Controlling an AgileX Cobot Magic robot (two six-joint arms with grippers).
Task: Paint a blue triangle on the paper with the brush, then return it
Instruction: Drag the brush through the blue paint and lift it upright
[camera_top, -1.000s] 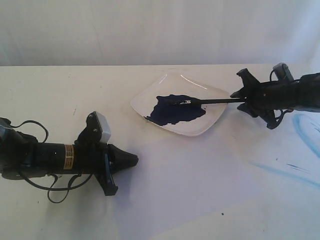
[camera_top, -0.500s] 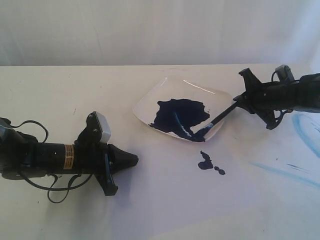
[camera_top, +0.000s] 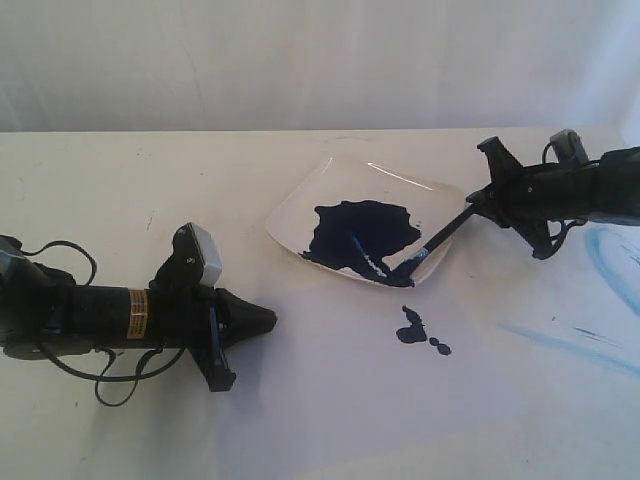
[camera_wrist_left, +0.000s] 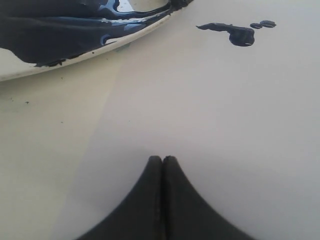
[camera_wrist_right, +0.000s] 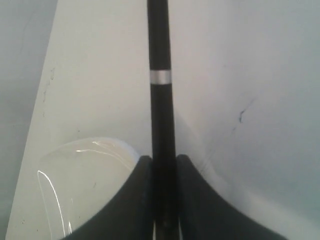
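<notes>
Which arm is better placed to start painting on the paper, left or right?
Right. The right gripper is shut on the thin black brush, whose wet tip lies at the rim of the white square dish, beside the pale paper. The left gripper is shut and empty.

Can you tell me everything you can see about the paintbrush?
The brush is a long, thin black stick with a pale band around it, which shows clearly in the right wrist view. The right hand is shut on one end of it. The brush slants down toward the white dish. Its tip looks wet and blue and sits at the dish's rim, beside the pool of dark blue paint.
</notes>
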